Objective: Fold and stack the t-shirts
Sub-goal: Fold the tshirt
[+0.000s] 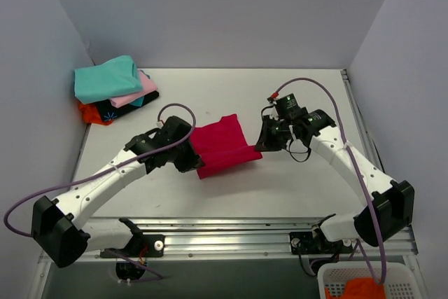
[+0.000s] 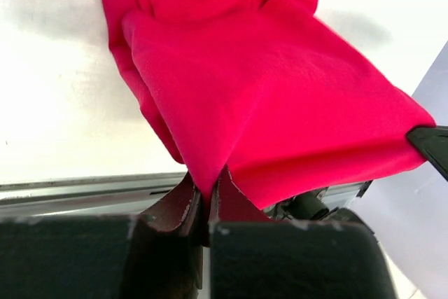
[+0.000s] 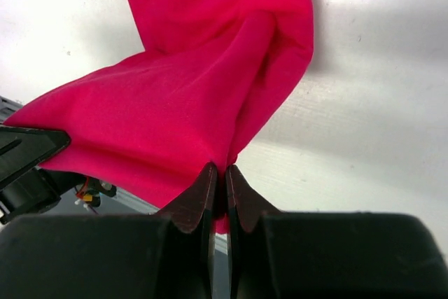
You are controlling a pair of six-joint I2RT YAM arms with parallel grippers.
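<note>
**A:** Crimson cloth, plain and soft-looking. The red t-shirt [image 1: 222,146] sits mid-table, folded into a rough square, with its near end raised off the table [image 1: 280,187].

**B:** Which hand has it?

**A:** Both. The left hand [image 2: 205,194] is pinched tight on one near corner and the right hand [image 3: 218,176] is clamped on the other (each wrist view shows fabric squeezed between closed fingers). The cloth spans between them in soft creases.

**B:** And the far end?

**A:** Flat on the table, with a fold ridge running along it.

**B:** Any other shirts?

**A:** A stack in the far left corner, well apart from the red one. The teal shirt [image 1: 105,78] is on top, rumpled. The pink shirt [image 1: 143,89], black shirt [image 1: 136,106] and orange shirt [image 1: 91,112] peek out beneath it.
</note>
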